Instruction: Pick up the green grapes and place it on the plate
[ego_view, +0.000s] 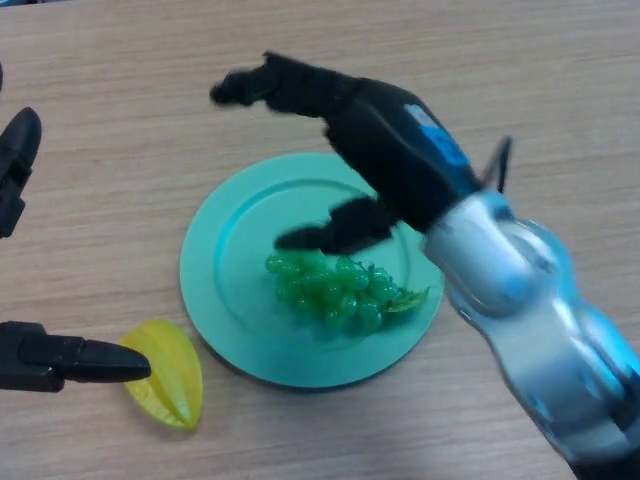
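Green grapes in a bunch (335, 288) lie on the round teal plate (235, 260), just beneath the spread-open, empty right hand (345, 120).

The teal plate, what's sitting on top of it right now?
A bunch of green grapes lies on the teal plate, right of its middle. The right hand hangs open above and covers the plate's far right rim.

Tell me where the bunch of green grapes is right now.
In the head view, the bunch of green grapes lies on the round teal plate, right of its centre, just below the open right hand.
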